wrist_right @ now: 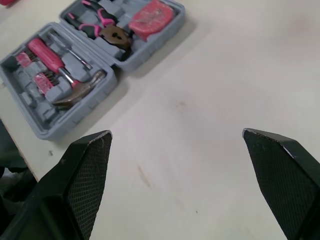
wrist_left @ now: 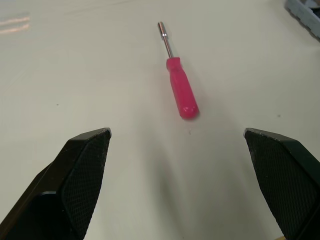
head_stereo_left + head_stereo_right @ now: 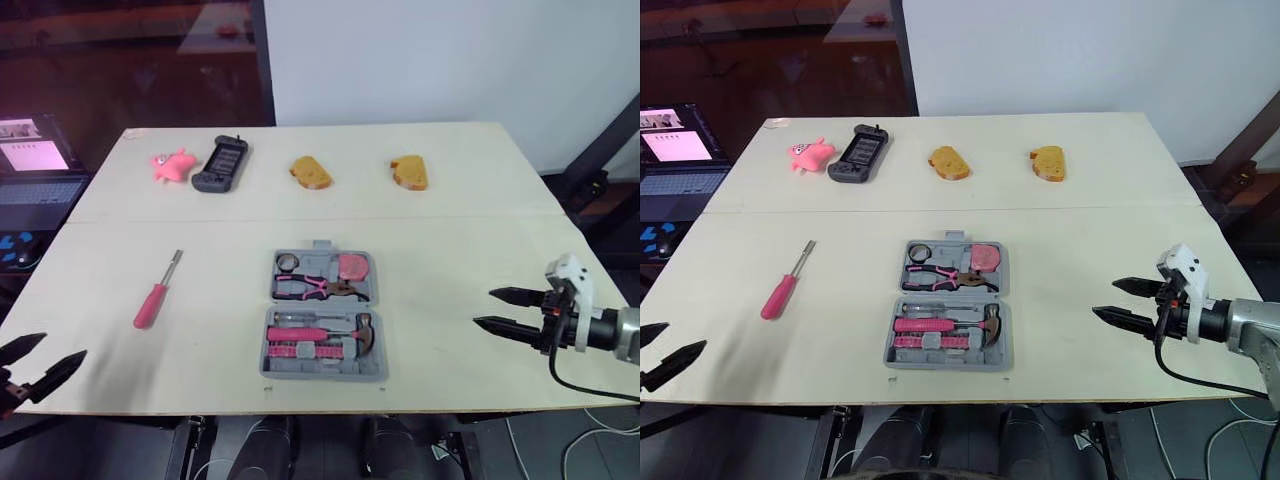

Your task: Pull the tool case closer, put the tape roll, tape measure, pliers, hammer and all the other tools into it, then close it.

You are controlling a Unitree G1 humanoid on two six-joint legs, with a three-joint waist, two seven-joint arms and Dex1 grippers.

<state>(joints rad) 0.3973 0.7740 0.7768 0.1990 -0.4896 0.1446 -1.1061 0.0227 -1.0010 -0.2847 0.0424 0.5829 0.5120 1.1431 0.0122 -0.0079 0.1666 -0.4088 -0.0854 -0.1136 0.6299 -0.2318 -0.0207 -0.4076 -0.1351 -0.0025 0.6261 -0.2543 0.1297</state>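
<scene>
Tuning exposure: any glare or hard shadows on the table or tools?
Left eye view: pale wooden table evenly lit, open grey plastic tool case glare-free; laptop screen at left edge glows bright. Left wrist view: faint bright streaks on the table, off the pink-handled screwdriver. Right wrist view: soft shadow beside the case.

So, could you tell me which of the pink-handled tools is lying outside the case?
The screwdriver, alone on the bare table to the left of the open case; the hammer and pliers both sit inside the case.
</scene>
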